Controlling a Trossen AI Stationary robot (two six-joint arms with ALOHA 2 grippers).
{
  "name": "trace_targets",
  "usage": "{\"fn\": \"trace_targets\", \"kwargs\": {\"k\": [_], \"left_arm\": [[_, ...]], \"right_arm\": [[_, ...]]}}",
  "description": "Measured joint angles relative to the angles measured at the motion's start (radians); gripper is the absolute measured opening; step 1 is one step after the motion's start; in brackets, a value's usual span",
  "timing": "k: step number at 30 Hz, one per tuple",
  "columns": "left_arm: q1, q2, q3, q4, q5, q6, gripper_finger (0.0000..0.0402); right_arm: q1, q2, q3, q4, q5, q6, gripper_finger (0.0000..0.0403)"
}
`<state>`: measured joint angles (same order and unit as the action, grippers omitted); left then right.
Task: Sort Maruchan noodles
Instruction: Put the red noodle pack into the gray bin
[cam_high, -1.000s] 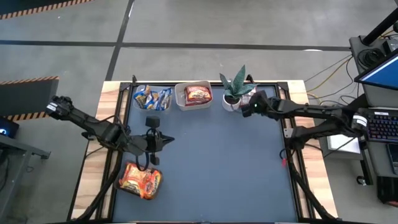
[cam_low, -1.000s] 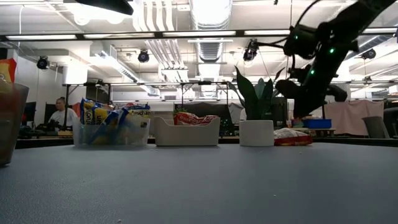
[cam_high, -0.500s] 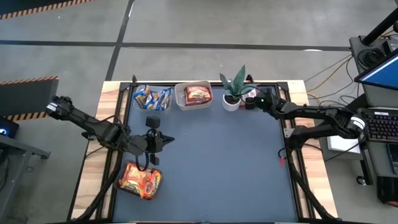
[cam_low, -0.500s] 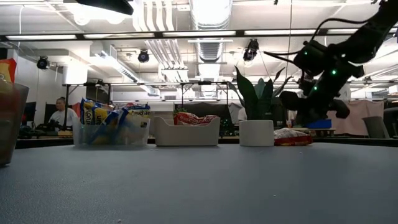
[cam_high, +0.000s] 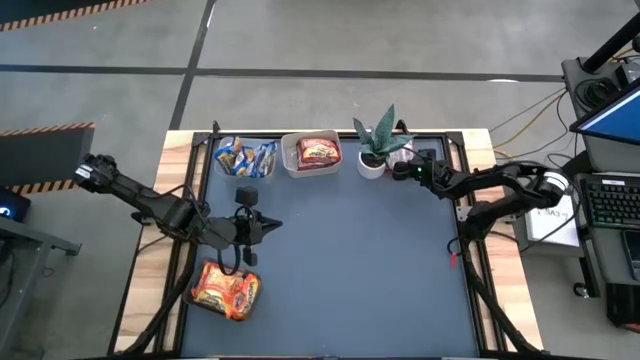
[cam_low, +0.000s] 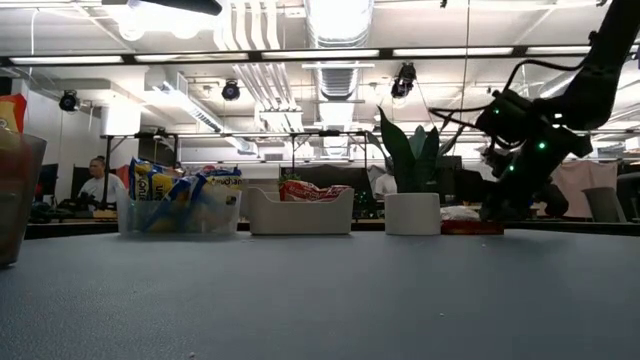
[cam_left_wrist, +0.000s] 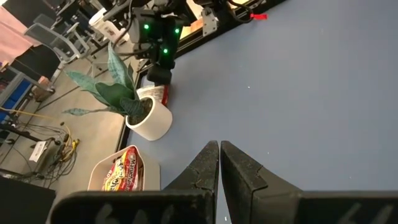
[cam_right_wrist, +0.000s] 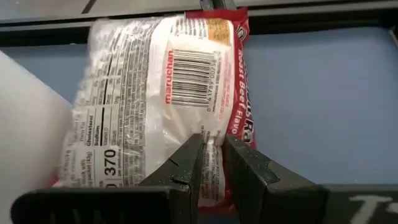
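1. The red packet (cam_right_wrist: 163, 99) lies label side down on the desk (cam_high: 350, 270), upper right of the high view, beside the plant pot (cam_high: 372, 166).
2. The right gripper (cam_right_wrist: 211, 163) reaches for its near edge (light, crinkly, slippery; grip the sealed edge).
3. The left gripper (cam_left_wrist: 219, 163) is clenched empty at mid-left.

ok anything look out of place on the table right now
One red packet lies label side down by the plant pot, outside the tubs. The right gripper reaches for its edge. The rest sit in tubs.
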<state>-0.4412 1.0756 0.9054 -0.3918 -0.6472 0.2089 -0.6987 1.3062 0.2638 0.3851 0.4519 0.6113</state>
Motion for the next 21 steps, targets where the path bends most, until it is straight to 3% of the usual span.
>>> {"fn": "trace_targets", "kwargs": {"k": [7, 21], "left_arm": [[0.0, 0.001, 0.0, 0.007, 0.0, -0.007, 0.0], [0.0, 0.002, 0.0, 0.011, 0.001, -0.009, 0.0]], "right_arm": [[0.012, 0.027, 0.0, -0.008, -0.038, 0.02, 0.0063], [0.034, -0.126, -0.001, -0.211, -0.23, 0.031, 0.0063]]}}
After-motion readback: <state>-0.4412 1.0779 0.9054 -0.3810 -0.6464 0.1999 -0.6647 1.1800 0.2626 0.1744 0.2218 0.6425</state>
